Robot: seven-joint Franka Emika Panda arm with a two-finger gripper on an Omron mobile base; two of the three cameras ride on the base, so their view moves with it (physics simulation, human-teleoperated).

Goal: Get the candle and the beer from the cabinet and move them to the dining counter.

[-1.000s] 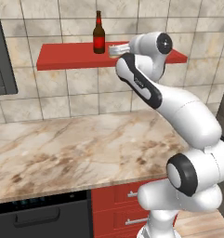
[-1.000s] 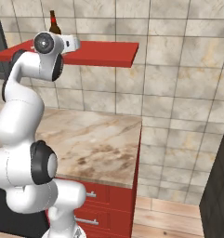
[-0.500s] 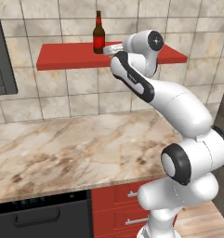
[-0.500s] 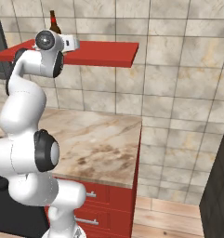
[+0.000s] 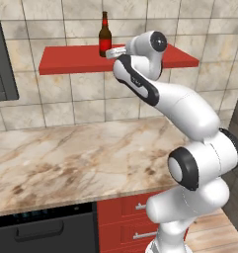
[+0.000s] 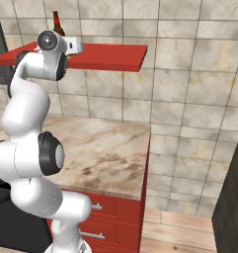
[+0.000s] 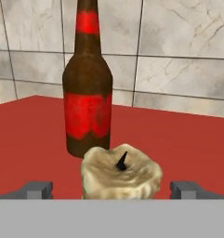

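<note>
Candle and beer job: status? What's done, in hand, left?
Done: nothing delivered; the candle and the beer both stand on the cabinet.
In hand: the claw is open at the shelf, fingertips on either side of the candle, not closed on it; the beer is right behind.
Left: grip the candle, carry it to the dining counter, then fetch the beer too.

Candle between open pincer tips, beer behind.

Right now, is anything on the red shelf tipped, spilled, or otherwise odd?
Nothing stands out. The beer stands upright on the cabinet, and the candle sits upright in front of it, between the open gripper fingertips.
</note>
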